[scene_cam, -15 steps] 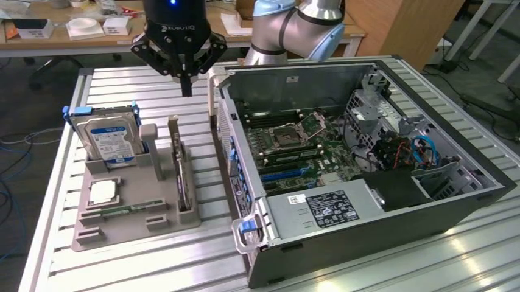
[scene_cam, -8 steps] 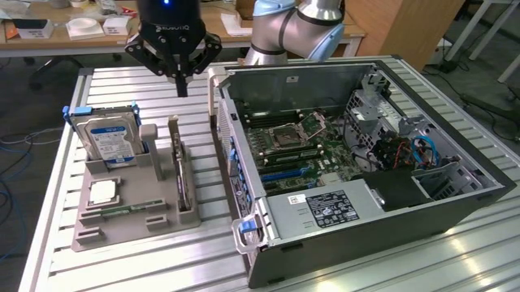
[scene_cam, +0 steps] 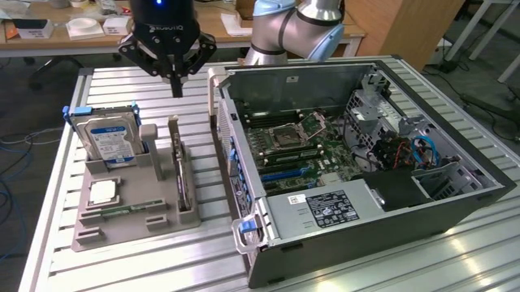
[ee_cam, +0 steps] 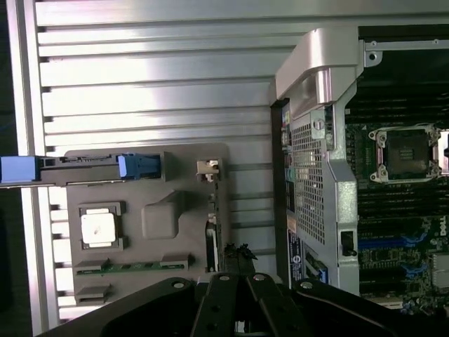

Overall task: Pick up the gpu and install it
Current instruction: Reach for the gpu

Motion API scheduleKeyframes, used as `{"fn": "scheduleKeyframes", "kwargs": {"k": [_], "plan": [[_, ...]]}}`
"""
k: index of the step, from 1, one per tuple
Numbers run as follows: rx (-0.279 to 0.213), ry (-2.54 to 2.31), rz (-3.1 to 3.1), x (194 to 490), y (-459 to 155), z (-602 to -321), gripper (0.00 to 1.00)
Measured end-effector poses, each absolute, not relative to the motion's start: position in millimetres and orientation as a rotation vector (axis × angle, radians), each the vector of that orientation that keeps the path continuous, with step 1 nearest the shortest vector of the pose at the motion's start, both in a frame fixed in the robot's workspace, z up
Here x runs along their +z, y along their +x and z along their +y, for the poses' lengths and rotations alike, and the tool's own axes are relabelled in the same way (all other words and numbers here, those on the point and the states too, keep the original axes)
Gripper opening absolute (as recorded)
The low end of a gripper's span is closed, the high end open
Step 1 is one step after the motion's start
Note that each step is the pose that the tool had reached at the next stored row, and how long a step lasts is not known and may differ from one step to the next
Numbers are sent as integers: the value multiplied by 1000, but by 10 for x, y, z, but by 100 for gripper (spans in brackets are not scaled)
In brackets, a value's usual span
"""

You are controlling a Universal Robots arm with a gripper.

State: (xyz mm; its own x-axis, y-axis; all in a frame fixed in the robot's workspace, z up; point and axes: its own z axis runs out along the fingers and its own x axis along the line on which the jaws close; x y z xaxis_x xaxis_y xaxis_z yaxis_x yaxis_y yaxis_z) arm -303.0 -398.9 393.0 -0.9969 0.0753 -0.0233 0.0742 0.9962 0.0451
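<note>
**Exterior view.** The jaws hang clenched and empty in the upper left of the frame, tips pressed together above the slatted metal counter point(scene_cam: 130, 258). The black body over them bears the word ROBOTIQ point(scene_cam: 167, 27). Below the tips, left of centre, a grey holder point(scene_cam: 122, 224) rests on the counter. The gpu point(scene_cam: 180, 167) stands on edge in a slot along the holder's side nearest the computer case point(scene_cam: 455, 207) — a thin dark card, apart from the jaws.

At the holder's upper left a hard drive point(scene_cam: 109, 143) stands upright in a blue frame. Its blue-and-white label is too small to read. A square processor chip point(scene_cam: 101, 192) lies flat and a green memory stick point(scene_cam: 122, 210) stands on edge in the holder's lower left.

The case lies open across the right half of the frame, motherboard point(scene_cam: 296, 143) exposed. The white label point(scene_cam: 325, 205) on its power supply is not legible.

**Wrist view.** The gpu point(ee_cam: 212, 225) appears edge-on, with its silver bracket point(ee_cam: 207, 167) at one end — the closed tips lie just beside the card.
</note>
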Motion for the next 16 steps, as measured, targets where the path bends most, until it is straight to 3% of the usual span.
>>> {"fn": "scheduleKeyframes", "kwargs": {"k": [16], "plan": [[69, 117, 3114, 3930, -3183, -3989, 10]]}}
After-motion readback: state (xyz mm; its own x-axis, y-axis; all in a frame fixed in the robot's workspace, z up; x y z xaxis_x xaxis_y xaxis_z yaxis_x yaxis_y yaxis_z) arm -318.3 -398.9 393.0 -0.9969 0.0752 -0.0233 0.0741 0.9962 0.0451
